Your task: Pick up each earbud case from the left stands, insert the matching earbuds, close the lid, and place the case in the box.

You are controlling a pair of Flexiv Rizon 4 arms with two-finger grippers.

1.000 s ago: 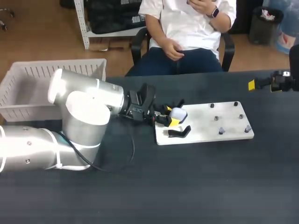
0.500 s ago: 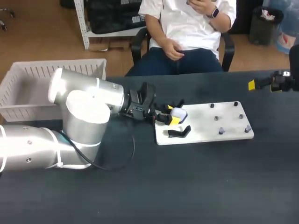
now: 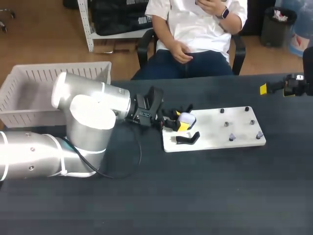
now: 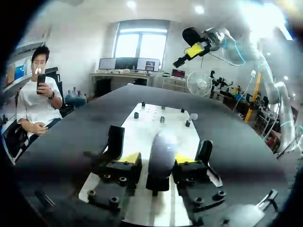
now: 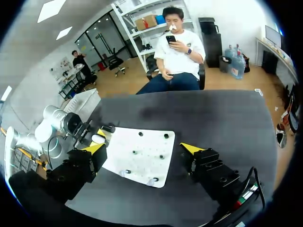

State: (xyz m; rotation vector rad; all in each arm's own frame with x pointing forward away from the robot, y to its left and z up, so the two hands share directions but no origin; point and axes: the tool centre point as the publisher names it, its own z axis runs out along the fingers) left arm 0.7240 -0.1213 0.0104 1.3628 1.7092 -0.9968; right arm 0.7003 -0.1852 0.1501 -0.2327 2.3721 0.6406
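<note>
First, centre the left tool, now spread and straddling the earbud case on its stand at the left end of the white board, clench evenly on both flanks, then lift straight off the stand to avoid tilting the case.

A dark table fills the lower frame. Wooden floor is seen along the top, with a white shelf unit at upper left, a black chair at upper centre and a bin at upper right. In the wrist views a bright window and lit ceiling lights are seen.
</note>
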